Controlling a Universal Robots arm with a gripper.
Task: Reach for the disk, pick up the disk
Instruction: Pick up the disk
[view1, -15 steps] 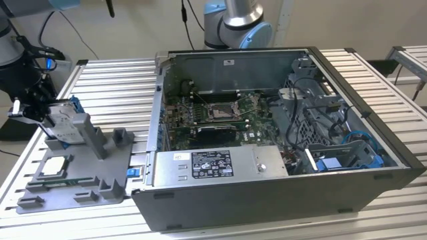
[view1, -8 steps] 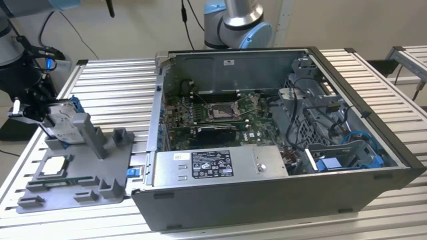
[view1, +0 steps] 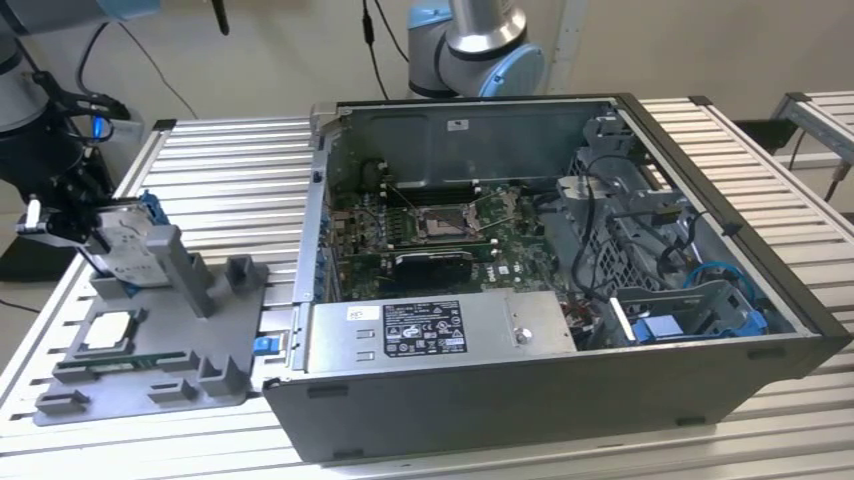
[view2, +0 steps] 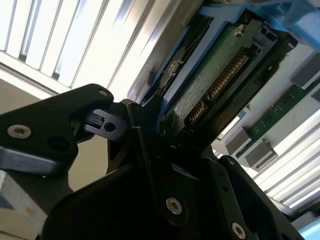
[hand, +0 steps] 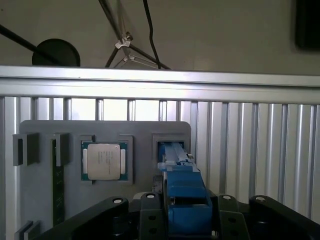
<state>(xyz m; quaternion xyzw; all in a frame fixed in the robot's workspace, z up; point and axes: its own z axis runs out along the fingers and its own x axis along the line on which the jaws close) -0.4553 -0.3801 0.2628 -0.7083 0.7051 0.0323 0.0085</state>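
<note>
Disk (view1: 127, 240) stands on edge in a slot of the grey fixture tray (view1: 187, 335), on the slatted bench (view1: 227, 170) at the exterior view's left, well apart from the open computer case (view1: 534, 390). Processor chip (view1: 110, 330) lies flat in its own pocket of the same tray, just beside the disk's slot.

Hand (view1: 80, 235) is at the disk's upper edge. In both wrist views the black fingers (hand: 152, 212) straddle the disk and lie against its blue rails (hand: 187, 200). I read this as pinching the disk across its thickness. The disk's far end sits in or just above the slot; I cannot tell which.

Handling judgement:
- Stiff metal body with no give, so a firm squeeze should not deform it.
- Dense for its size; held at one end, its weight will tend to swing it about the pads.
- Plastic rails look smooth, so slip is the main risk.
- The second wrist view shows the bare green circuit board (view2: 195, 90) and gold connector pins (view2: 227, 75) on one face. These are the fragile parts and should stay clear of pad pressure.
- Best hold: on the rails or flat casing, near the middle of the upper edge.
</note>
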